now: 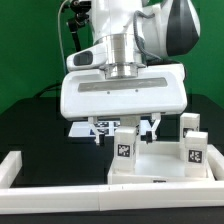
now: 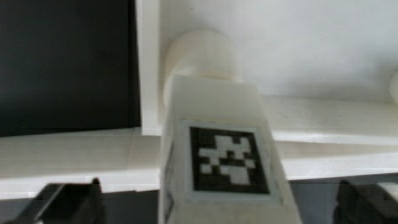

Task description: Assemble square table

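Note:
The white square panel (image 1: 160, 168) lies flat on the black table towards the exterior view's right. A white leg block with a black-white tag (image 1: 124, 150) stands upright on the panel's near left part. My gripper (image 1: 125, 130) hangs straight above this leg, open, one finger on each side of its top. In the wrist view the tagged leg (image 2: 222, 150) fills the middle, and the two dark fingertips (image 2: 71, 202) stand apart from its sides with gaps; the gripper (image 2: 222, 208) is open around it. The panel (image 2: 329, 125) shows behind the leg.
Two more tagged leg blocks (image 1: 195, 150) (image 1: 189, 124) stand at the panel's right side. White border bars run along the front (image 1: 90, 205) and the left (image 1: 10, 170). A flat white sheet with tags (image 1: 82, 128) lies behind the gripper.

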### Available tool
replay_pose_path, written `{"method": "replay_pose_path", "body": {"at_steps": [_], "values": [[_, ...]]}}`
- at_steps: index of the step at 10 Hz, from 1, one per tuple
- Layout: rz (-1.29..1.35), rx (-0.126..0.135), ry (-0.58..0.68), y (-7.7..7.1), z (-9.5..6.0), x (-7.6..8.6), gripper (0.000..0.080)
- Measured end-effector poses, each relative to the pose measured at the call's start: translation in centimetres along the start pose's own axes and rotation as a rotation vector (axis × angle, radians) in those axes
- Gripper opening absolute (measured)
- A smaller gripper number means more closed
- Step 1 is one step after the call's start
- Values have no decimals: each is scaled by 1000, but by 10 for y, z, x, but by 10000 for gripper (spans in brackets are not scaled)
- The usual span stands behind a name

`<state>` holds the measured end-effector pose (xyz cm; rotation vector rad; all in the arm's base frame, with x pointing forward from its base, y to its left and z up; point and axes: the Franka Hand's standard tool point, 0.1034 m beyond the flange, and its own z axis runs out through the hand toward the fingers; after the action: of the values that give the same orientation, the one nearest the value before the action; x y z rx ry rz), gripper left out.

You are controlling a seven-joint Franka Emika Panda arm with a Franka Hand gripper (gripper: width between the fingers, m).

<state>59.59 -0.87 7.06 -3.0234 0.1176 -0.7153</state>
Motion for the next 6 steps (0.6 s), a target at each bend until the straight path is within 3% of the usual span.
{"method": "replay_pose_path", "body": {"at_steps": [1,2,3,5,6], "values": [[97,40,-132,-12,-1,-6,649],[104,29,-134,-7,-6,7,649],[113,30,-167,-4,-5,6,649],[133,82,-333,-3,-6,9,649],[143,95,-383,0,-4,12,649]]}}
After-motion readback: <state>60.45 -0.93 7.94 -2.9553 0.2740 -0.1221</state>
